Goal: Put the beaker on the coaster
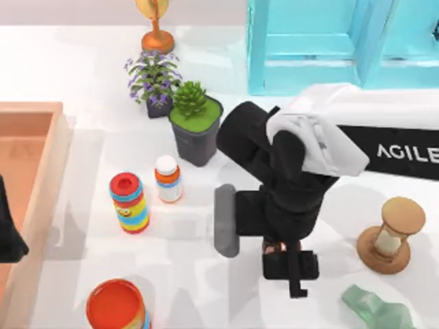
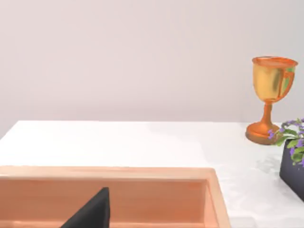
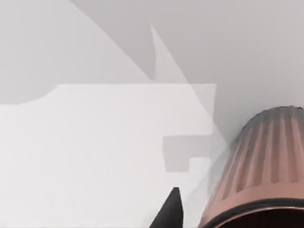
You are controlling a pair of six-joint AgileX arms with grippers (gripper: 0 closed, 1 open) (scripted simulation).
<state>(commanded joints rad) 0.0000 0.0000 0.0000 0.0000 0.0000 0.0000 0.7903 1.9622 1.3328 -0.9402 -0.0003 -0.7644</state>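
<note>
Worktop: white, cluttered.
Right arm over centre, right claw low there; grip state cannot tell.
Left claw parked at left edge over wooden tray; state cannot tell.
Coaster: out of sight, probably under right arm.
Beaker: ribbed, close beside right claw in right wrist view; held or not, cannot tell.
Risk: beaker tipping or missing coaster, arm hiding both from above.

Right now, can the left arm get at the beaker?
Probably not. The left gripper sits at the table's far left over the wooden tray, while the beaker is right by the right gripper, under the right arm, which covers it from above.
</note>
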